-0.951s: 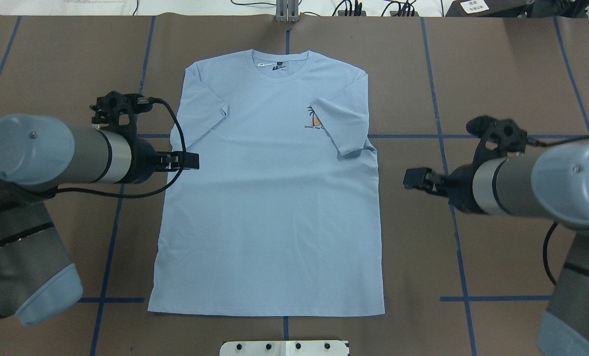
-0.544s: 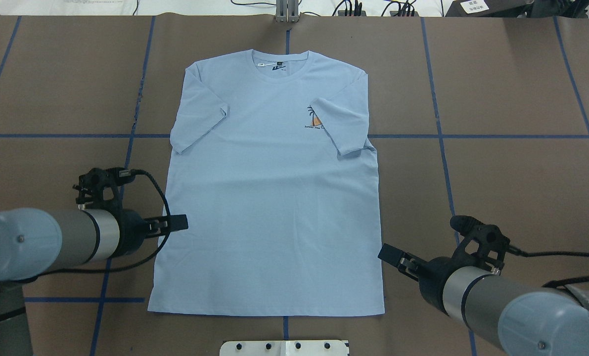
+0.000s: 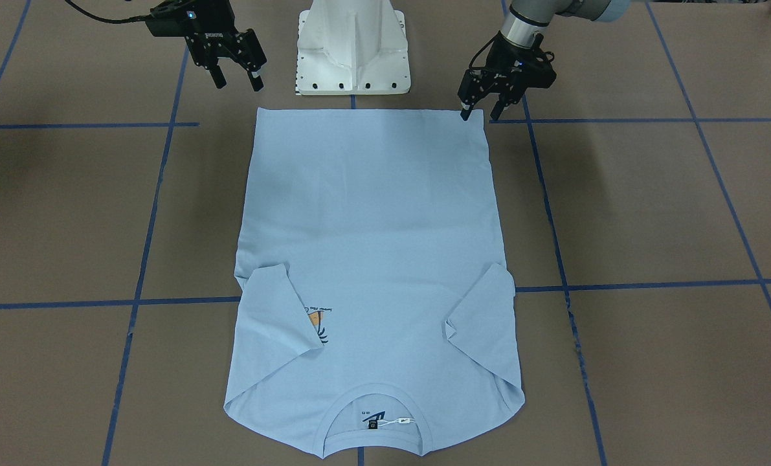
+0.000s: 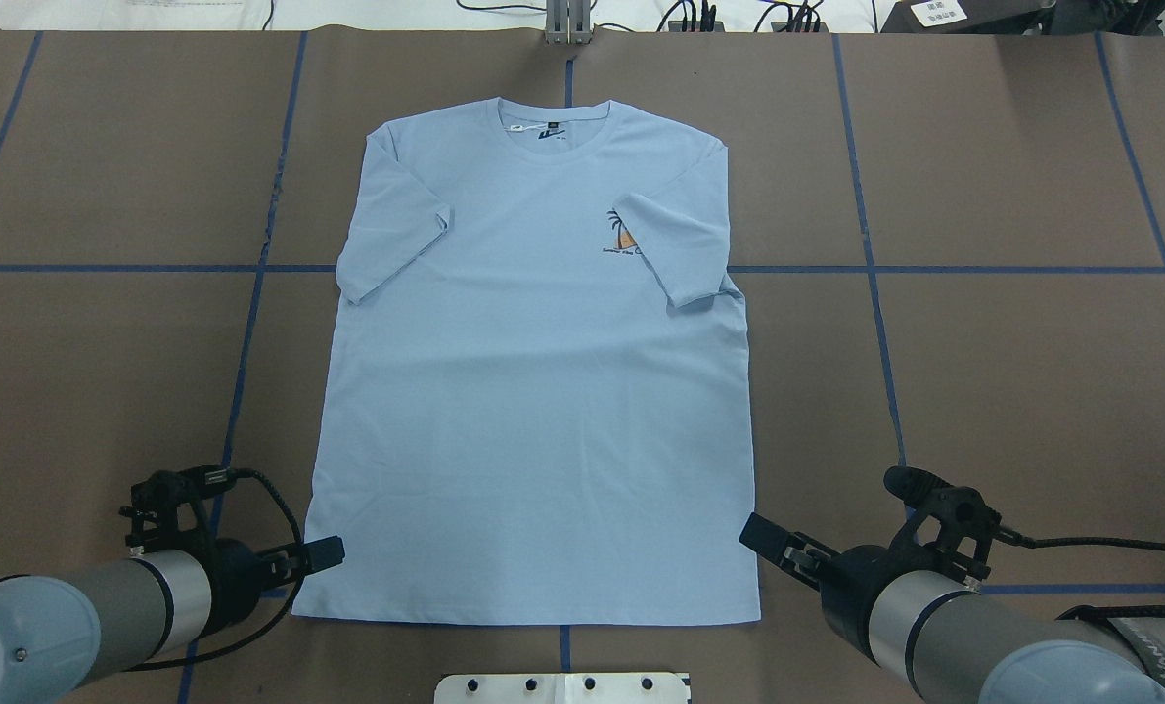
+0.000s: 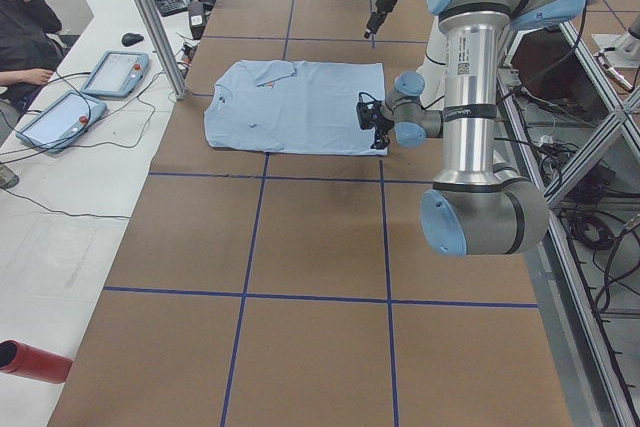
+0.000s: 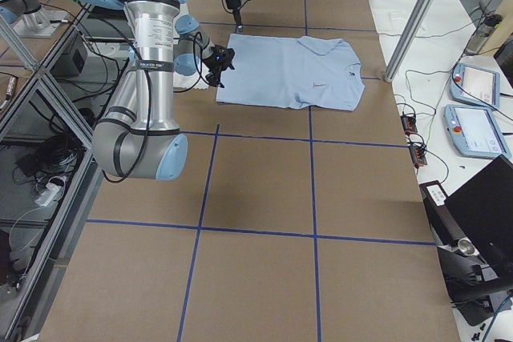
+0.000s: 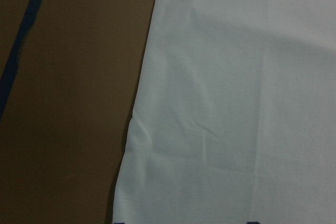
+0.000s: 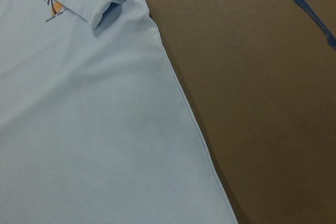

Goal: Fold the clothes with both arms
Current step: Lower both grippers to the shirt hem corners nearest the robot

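The light blue T-shirt (image 4: 543, 372) lies flat on the brown table with both sleeves folded inward, collar and dark neck label (image 4: 547, 130) at the far side; the palm print (image 4: 625, 238) is partly under one sleeve. My left gripper (image 4: 313, 555) is closing and low at the near left hem corner; in the front view (image 3: 479, 115) its fingers straddle the shirt's side edge. My right gripper (image 4: 763, 536) is open and empty, apart from the cloth near the near right hem corner; it also shows in the front view (image 3: 236, 81). The wrist views show only the shirt (image 7: 236, 103) (image 8: 79, 129) and table.
The white pedestal base (image 3: 353, 45) stands just behind the hem. Blue tape lines (image 4: 875, 293) cross the brown table. In the left side view, control tablets (image 5: 115, 72) and a seated person (image 5: 25, 32) are beyond the far edge, and a red cylinder (image 5: 30, 360) lies near the corner.
Both arms have moved back toward the robot along the shirt's sides, from sleeve level to the hem corners. The right gripper stays open; the left is closing. The shirt has not moved.
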`<state>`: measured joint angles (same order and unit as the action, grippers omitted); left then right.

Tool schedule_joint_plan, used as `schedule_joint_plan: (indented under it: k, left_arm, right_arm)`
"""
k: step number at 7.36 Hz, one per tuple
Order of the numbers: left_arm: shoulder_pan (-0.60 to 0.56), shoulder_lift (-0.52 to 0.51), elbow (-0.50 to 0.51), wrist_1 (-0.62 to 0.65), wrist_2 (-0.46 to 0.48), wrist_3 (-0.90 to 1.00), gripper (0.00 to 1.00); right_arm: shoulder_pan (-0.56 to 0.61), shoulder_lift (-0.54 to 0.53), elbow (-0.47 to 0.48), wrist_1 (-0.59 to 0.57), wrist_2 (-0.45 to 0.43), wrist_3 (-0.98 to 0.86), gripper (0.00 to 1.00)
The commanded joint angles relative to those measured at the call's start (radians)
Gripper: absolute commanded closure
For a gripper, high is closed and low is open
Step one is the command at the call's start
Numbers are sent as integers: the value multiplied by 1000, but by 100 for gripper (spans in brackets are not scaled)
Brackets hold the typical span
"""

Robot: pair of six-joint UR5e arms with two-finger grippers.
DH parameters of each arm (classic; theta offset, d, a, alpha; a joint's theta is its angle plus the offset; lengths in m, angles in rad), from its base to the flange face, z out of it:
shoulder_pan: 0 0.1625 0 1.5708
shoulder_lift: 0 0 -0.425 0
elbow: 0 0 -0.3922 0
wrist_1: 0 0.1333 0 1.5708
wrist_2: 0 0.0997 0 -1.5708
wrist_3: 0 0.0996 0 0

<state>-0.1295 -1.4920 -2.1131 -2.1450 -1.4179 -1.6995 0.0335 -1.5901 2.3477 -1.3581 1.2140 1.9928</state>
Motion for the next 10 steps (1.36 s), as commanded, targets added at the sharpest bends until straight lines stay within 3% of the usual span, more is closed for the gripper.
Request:
schedule_joint_plan:
  k: [1, 3, 5, 7, 8, 9, 10]
  left_arm:
    - [37, 2, 43, -1, 27, -5, 22]
    - [51, 2, 53, 0, 28, -5, 26]
    - [56, -1, 53, -1, 27, -5, 40]
    - [74, -2, 53, -1, 27, -6, 41]
    - [79, -2, 51, -1, 27, -6, 46]
    - [79, -4, 51, -1, 27, -6, 70]
    - [79, -4, 47, -1, 27, -6, 99]
  right_arm:
    - [-3, -1, -13, 0, -4, 0, 1]
    - [-4, -1, -13, 0, -5, 0, 1]
    - [-4, -1, -13, 0, -7, 0, 1]
    - [-6, -1, -16, 0, -7, 0, 1]
    - [-6, -1, -19, 0, -7, 0, 1]
    - [-7, -1, -22, 0, -13, 1, 1]
    - [-15, -1, -33, 0, -17, 0, 1]
